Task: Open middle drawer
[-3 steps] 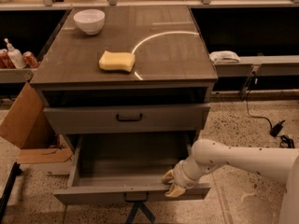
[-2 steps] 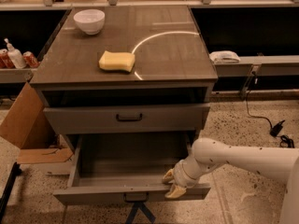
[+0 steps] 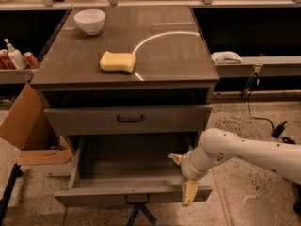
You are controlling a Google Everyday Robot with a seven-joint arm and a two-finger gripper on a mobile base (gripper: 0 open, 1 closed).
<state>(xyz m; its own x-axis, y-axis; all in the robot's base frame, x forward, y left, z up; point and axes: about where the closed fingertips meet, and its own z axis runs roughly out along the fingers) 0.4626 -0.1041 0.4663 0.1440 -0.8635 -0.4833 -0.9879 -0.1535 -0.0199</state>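
The middle drawer (image 3: 127, 196) is a grey-brown wooden drawer with a small black bar handle (image 3: 137, 199). It stands pulled far out of the cabinet, and its inside looks bare. My gripper (image 3: 183, 176) is at the drawer's right front corner, on a white arm coming in from the right. It is open. One tan finger (image 3: 176, 158) is over the drawer's inside and the other (image 3: 190, 192) hangs down in front of the drawer front. The taller drawer above (image 3: 130, 118) is shut.
On the cabinet top (image 3: 169, 55) lie a yellow sponge (image 3: 117, 61) and a white bowl (image 3: 90, 20). A cardboard box (image 3: 26, 121) leans at the cabinet's left. Bottles and cans (image 3: 14, 56) stand on a left shelf. A cable and plug (image 3: 278, 128) lie on the floor at right.
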